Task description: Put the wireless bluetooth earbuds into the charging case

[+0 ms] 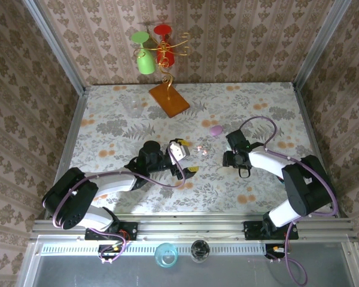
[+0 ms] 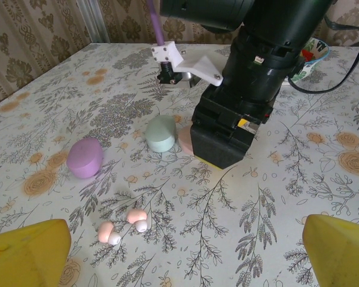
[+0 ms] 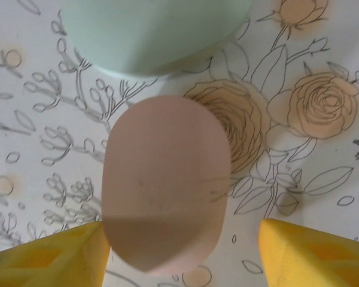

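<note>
The right pincer (image 3: pixel 180 254) stands over the pink case (image 3: pixel 164 179). One yellow finger (image 3: pixel 54 257) is right at its side and the other is a little apart, so it is spread and not pinching yet. The left pincer (image 2: pixel 185 251) is spread wide and holds nothing. Two pink earbuds (image 2: pixel 136 216) lie on the table (image 2: pixel 287 197) near it, apart from the case. The case looks smooth and round. If one finger pushes first, it could slide away and bump the green case (image 3: pixel 149 30) beside it.

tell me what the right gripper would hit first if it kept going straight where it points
Probably the pink earbud case, straight ahead of the right gripper between its jaws; depth is unclear.
</note>
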You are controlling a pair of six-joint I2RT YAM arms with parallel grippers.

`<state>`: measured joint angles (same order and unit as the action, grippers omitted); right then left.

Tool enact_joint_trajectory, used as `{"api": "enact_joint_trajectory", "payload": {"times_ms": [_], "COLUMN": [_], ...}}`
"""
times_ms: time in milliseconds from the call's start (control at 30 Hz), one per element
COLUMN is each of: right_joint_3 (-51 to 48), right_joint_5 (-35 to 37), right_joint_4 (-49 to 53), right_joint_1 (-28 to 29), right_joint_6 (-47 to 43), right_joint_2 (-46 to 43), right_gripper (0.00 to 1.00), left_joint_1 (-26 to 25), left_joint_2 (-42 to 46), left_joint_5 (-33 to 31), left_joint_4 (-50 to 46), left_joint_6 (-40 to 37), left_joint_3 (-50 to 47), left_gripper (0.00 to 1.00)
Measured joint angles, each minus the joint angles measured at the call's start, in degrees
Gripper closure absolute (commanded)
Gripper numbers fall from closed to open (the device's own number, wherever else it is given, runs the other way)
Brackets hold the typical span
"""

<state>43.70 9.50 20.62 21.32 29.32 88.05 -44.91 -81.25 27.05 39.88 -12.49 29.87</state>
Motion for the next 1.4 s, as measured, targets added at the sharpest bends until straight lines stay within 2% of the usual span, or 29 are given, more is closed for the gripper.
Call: {"api": "enact_joint_trajectory", "payload": {"times_ms": [500,833,1133,1300,1400], "right_joint_3": [3.0,4.3,5.9,5.0,3.8], "right_joint_5": [2.6,2.5,2.3,-1.2,-6.7], "right_joint_4": [0.6,1.3,2.7,2.7,2.1], "right_joint_1": [0.2,0.1,0.1,0.7,1.6], "right_joint_6": [0.4,-1.1,-3.2,-7.6,-12.2], "right_joint_2": [3.8,5.0,5.9,1.8,-3.9], "right_gripper": [0.57,0.51,0.62,0.66,0.68], "left_joint_1": [0.4,0.8,1.2,3.6,6.1], "left_joint_2": [0.0,0.0,0.0,0.1,1.2], "left_joint_5": [-1.5,-1.2,-0.5,2.6,7.0], "left_joint_4": [0.0,0.0,0.5,1.5,1.9], "left_joint_6": [0.9,0.9,1.6,2.9,3.1], "left_joint_3": [0.0,0.0,-0.2,-0.8,-2.1], "left_gripper": [0.00,0.00,0.00,0.00,0.00]}}
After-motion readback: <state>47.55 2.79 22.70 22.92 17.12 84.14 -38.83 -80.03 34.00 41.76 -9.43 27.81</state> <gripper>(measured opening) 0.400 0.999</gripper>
